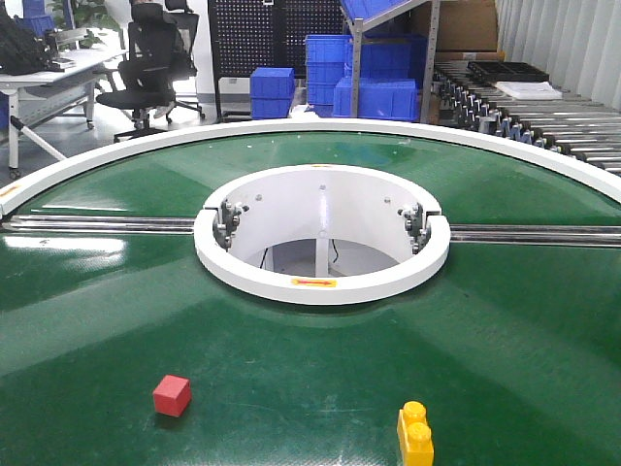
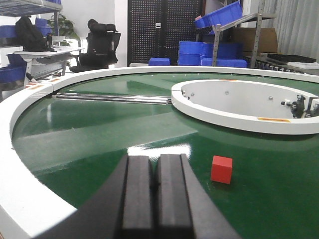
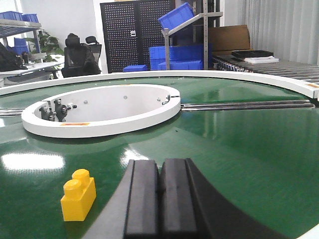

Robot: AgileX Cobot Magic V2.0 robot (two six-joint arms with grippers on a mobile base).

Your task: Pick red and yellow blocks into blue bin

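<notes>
A: Where's everything sitting?
B: Cube (image 1: 172, 395) on the table (image 1: 310, 359), near side, left; brick (image 1: 415, 436) well to its right, a touch nearer us.
A: And behind them?
B: Ring (image 1: 320, 284) at the table's middle, rails (image 1: 97, 224) running out either side. Crates (image 1: 374, 97) beyond the far rim, chair (image 1: 146, 58) to their left

Glossy green belt (image 1: 505, 330) mirrors the lights — yellow brick (image 3: 78, 195) shiny plastic, red cube (image 2: 222, 169) matt, smooth.

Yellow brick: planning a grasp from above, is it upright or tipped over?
Upright: the yellow brick rests flat on the green surface, both round studs facing up.
</notes>
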